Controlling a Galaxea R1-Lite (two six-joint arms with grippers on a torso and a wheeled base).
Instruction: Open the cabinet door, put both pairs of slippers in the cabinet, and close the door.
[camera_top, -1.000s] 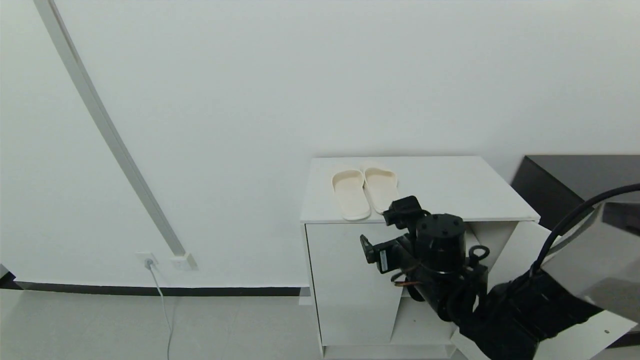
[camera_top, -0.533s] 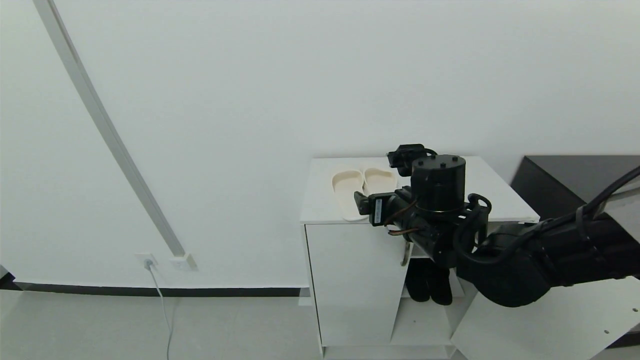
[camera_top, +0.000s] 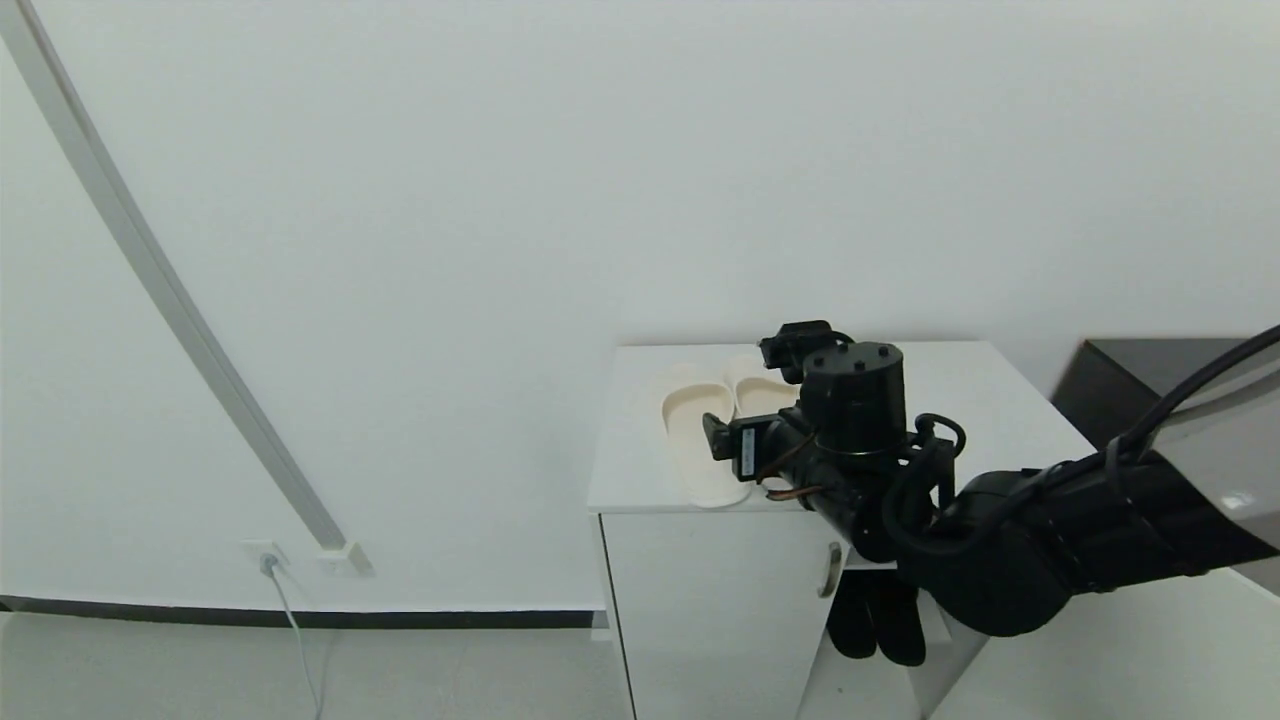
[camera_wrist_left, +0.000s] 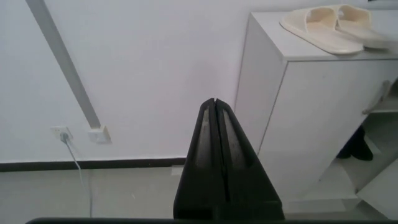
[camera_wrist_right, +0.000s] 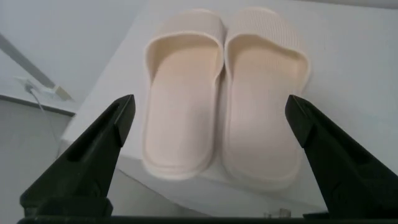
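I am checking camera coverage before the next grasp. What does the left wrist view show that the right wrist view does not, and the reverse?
Left wrist view: the left tool, shut, the cabinet front with its handle, and black slippers on the shelf inside. Right wrist view: the right tool, open, with the cream slippers seen between its fingers. Both: those cream slippers lying on the cabinet top, and the grey wall strip.

You are facing a plain indoor room set up like a home entryway: a bare white wall (camera_top: 500, 200) with a dark skirting strip (camera_top: 400, 618), a wall socket (camera_top: 262, 553) with a cable (camera_top: 295, 640) plugged in, a pale floor (camera_top: 120, 670), and a white shoe cabinet (camera_top: 700, 600) with cream slippers (camera_top: 700, 440) on top.
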